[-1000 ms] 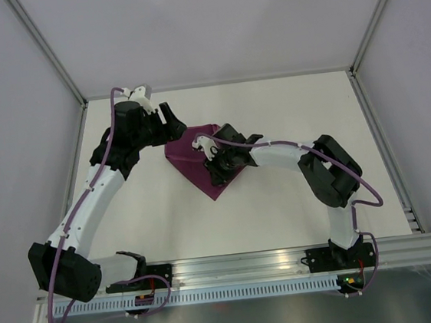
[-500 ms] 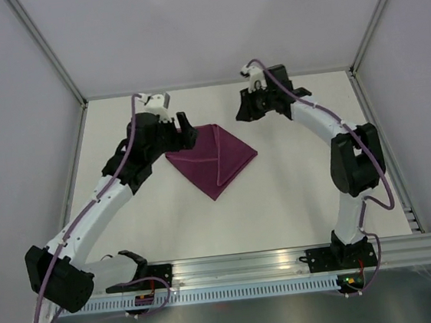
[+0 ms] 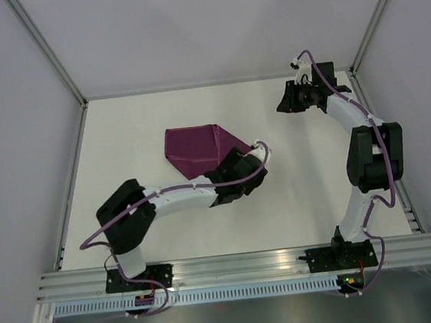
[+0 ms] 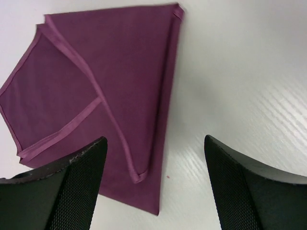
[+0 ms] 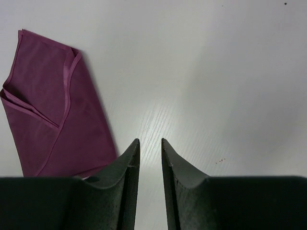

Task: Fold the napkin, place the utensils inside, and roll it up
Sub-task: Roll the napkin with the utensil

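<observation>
The napkin [image 3: 195, 147] is a folded, dark magenta cloth lying flat near the table's middle. It also shows in the left wrist view [image 4: 105, 91] and at the left of the right wrist view [image 5: 45, 120]. My left gripper [image 3: 229, 183] is low over the napkin's near right corner, open and empty. Its fingers [image 4: 72, 182] stand wide on either side of the cloth's pointed corner. My right gripper [image 3: 286, 101] is above bare table at the back right, far from the napkin. Its jaws [image 5: 150, 141] are almost together with nothing between them. The utensils are out of view.
The white table [image 3: 303, 191] is bounded by grey side walls and a metal rail [image 3: 242, 267] along the near edge. The left forearm [image 3: 177, 196] lies low across the table just in front of the napkin.
My left arm has swung from the napkin's back left round to its near right corner. My right arm has moved further to the back right. The napkin has stayed in place.
</observation>
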You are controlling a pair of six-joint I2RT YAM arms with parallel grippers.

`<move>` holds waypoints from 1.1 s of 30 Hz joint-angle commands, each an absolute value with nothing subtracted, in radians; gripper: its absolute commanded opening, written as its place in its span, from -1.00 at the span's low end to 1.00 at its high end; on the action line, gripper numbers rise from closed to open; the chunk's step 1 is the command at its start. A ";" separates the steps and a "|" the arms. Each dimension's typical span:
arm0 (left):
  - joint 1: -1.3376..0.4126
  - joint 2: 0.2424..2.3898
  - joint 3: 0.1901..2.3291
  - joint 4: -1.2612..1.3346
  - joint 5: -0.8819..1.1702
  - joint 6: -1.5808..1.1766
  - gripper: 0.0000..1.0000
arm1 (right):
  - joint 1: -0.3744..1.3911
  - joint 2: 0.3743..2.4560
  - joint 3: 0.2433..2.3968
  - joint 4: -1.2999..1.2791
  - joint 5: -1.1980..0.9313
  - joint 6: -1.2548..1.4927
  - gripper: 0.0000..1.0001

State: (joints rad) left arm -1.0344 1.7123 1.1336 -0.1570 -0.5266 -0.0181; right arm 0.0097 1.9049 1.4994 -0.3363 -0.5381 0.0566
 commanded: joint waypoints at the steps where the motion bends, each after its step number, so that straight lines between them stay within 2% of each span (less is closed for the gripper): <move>1: -1.101 1.825 1.230 -0.164 -0.751 0.097 0.71 | 0.006 1.844 1.470 -0.310 -0.577 0.066 -0.40; 11: -1.131 1.974 1.339 -0.228 -0.778 0.092 0.70 | -0.052 1.852 1.440 -0.314 -0.600 0.057 -0.41; 15: -1.131 2.009 1.358 -0.265 -0.799 0.084 0.61 | -0.061 1.856 1.437 -0.318 -0.606 0.058 -0.41; 24: -1.129 2.063 1.364 -0.291 -0.807 0.067 0.59 | -0.067 1.861 1.448 -0.336 -0.603 0.049 -0.43; 33: -1.103 2.091 1.350 -0.291 -0.779 0.074 0.35 | -0.069 1.862 1.448 -0.339 -0.594 0.049 -0.44</move>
State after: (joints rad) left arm -1.1172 2.0693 1.3365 -0.2825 -0.7837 0.0536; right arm -0.0647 1.8969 1.4437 -0.3378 -0.5800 0.0521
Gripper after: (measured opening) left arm 0.692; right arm 0.282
